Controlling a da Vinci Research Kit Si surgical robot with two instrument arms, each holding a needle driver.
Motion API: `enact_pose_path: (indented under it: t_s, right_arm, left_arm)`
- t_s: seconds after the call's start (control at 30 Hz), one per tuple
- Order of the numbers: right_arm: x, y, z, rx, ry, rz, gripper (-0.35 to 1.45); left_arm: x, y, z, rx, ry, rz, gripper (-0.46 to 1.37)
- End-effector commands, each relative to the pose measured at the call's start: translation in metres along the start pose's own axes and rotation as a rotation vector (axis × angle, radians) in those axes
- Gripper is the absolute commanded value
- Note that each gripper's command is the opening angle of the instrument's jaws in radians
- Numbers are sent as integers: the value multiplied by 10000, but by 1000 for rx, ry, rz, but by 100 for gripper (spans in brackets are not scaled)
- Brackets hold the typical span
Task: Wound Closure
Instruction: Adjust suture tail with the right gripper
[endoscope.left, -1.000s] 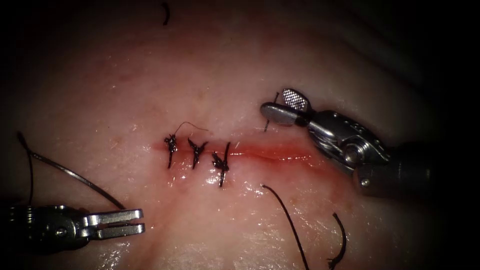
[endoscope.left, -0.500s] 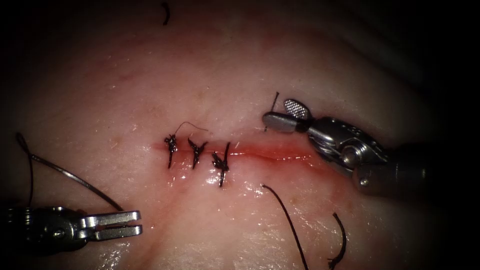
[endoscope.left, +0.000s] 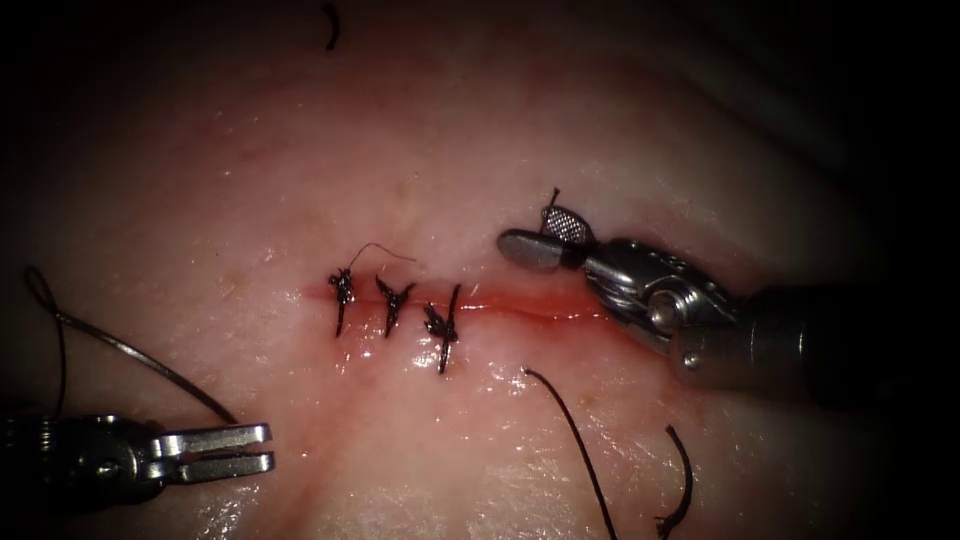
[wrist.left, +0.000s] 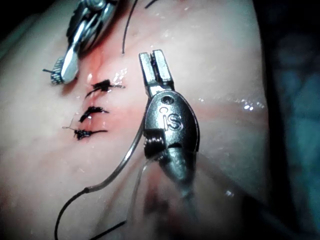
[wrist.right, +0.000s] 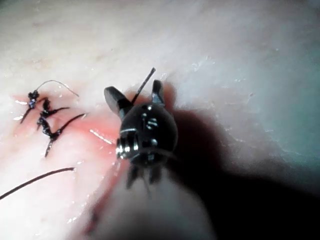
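Observation:
The tissue (endoscope.left: 300, 180) has a red cut (endoscope.left: 540, 308) running left to right, with three dark stitches (endoscope.left: 393, 300) closing its left part. My right tool (endoscope.left: 527, 230) hovers just above the cut's open stretch. Its jaws are open around a short upright thread end (endoscope.left: 553, 198) without gripping it; the same thread end (wrist.right: 146, 80) rises between those jaws (wrist.right: 134, 89). My left tool (endoscope.left: 268, 448) rests low on the left, its jaws slightly parted and holding the curved needle. The curved needle (endoscope.left: 130, 350) is held in its jaws, not in the tissue, and runs past the tool's wrist (wrist.left: 125, 160).
Loose cut threads lie below the cut (endoscope.left: 575, 440) and further right (endoscope.left: 685, 480), with another at the top (endoscope.left: 330, 25). The needle's thread (endoscope.left: 45, 300) loops at the far left. Red fluid wets the tissue around the cut.
My right tool has shifted left and a little down towards the cut, its jaws staying open around the thread end. The left tool has drifted slightly left.

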Motion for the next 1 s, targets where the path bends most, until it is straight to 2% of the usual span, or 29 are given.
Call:
enact_pose_path:
  t_s: [0.03, 0.2, 0.33, 0.37, 0.4, 0.43, 0.47, 1.0]
  right_arm:
    - [-1, -1, 0, 1, 0, 0, 88]
    - [-2, -6, -1, 9, -3, 2, 26]
    - [-3, -7, 0, 21, -8, 2, 17]
    - [-3, -8, 0, 21, -7, 2, 8]
    - [-3, -8, 0, 21, -8, 2, -3]
    - [-3, -8, -1, 22, -8, 2, -29]
    - [-4, -9, -1, 22, -8, 2, -35]
    - [1, -13, -5, 13, -4, 1, -35]
  left_arm:
    - [0, 0, 0, -4, 0, 0, -35]
    - [0, 0, 0, -4, 0, 0, -35]
    - [0, 0, -1, -4, 0, -6, -35]
    - [0, 0, -1, -3, 3, -6, -35]
    - [0, 0, -1, -3, 3, -6, -35]
    - [0, 0, -1, -3, 3, -6, -35]
    - [0, 0, -1, -3, 3, -5, -35]
    - [-1, 1, -3, -5, 7, -11, -35]
